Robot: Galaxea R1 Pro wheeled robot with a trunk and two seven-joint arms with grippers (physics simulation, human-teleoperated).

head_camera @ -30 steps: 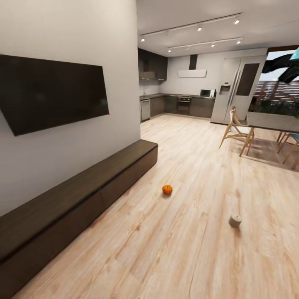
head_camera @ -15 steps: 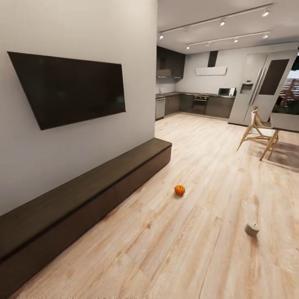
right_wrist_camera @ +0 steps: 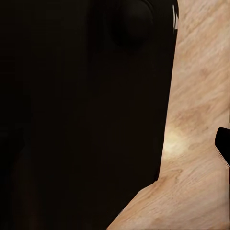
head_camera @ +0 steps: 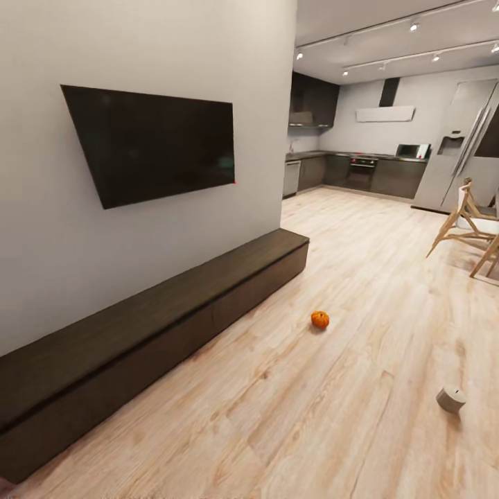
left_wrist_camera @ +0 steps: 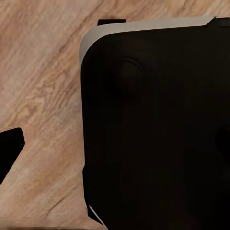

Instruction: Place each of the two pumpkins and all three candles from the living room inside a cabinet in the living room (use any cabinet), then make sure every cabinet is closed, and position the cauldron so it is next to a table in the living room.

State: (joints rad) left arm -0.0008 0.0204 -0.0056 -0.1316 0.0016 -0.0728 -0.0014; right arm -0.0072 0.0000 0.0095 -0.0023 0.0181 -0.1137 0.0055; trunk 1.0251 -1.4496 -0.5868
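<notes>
The cabinet runs long and low along the wall under the TV, its dark front panels all looking closed from here. Out on the plank floor the small pumpkin sits just off the cabinet's far end, with bare floor between it and the cabinet front. A candle stands well apart from the pumpkin, toward the right edge of the floor. The wrist views give dark robot body over the planks, with a dark tip at one edge, so I cannot tell whether either claw is spread or pinched. To my eye this is the approach step: nothing is stowed yet. Next I would expect it to keep turning left toward the cabinet, with the pumpkin still on the floor.
</notes>
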